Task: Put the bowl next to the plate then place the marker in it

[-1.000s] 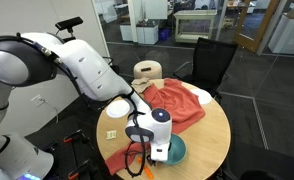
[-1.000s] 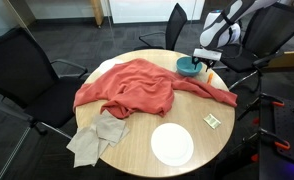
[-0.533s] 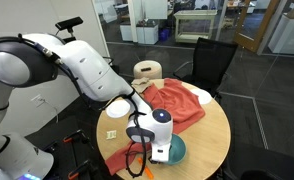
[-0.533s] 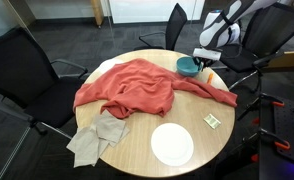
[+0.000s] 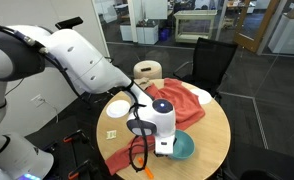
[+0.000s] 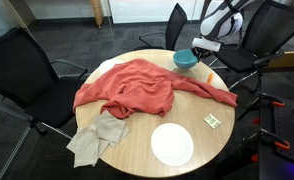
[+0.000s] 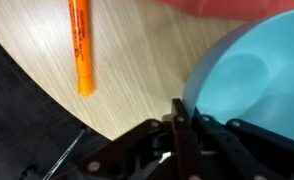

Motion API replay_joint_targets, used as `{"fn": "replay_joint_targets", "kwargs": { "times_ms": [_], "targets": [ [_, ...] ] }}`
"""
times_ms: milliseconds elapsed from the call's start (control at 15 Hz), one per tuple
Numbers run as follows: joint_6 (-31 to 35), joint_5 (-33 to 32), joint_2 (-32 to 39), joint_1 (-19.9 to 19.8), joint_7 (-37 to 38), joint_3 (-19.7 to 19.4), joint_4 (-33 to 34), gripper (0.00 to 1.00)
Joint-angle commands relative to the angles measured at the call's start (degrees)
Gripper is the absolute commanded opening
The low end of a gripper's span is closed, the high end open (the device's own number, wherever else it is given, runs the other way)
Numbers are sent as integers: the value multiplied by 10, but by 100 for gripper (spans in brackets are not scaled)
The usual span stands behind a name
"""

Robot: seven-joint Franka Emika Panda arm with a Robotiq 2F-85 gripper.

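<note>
Bowl (image 6: 186, 58) has come up off the worktop (image 6: 137, 152) since a second ago. It was sitting at the far edge and now it hangs a bit above it, shifted slightly along the rim. The fingers (image 7: 177, 115) are clamped on the bowl's edge, one inside and one outside as far as the wrist view shows, so I'd call it a rim pinch. The uncovered plate (image 6: 172, 144) is well apart from it, over on the opposite side of the worktop, with the tail of the red cloth (image 6: 137, 85) lying roughly between them. For this carry I'd keep the bowl level, since a rim pinch can let it swing. I'd lift it high enough to pass over the cloth, set it on bare wood just beside that plate, not overlapping it or on any fabric, and only let go once it's resting flat. The marker (image 7: 80, 45) lies on the worktop near the edge, apart from the bowl, so leave it alone for now. Count: one bowl, two plates, one marker, two cloths (the red one and a grey cloth (image 6: 97, 137)).
</note>
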Motion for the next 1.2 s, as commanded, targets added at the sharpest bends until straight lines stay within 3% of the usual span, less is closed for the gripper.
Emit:
{"fn": "replay_joint_targets", "kwargs": {
  "times_ms": [0,333,867,1133],
  "targets": [
    [23,2,-76,22,-5,-12,-54,1],
    [3,-29,-170,39,-66,-4,-123,1],
    [0,-96,-334,75,-191,7,-304,1],
    [-1,-138,-392,81,-224,31,-364,1]
  ]
}}
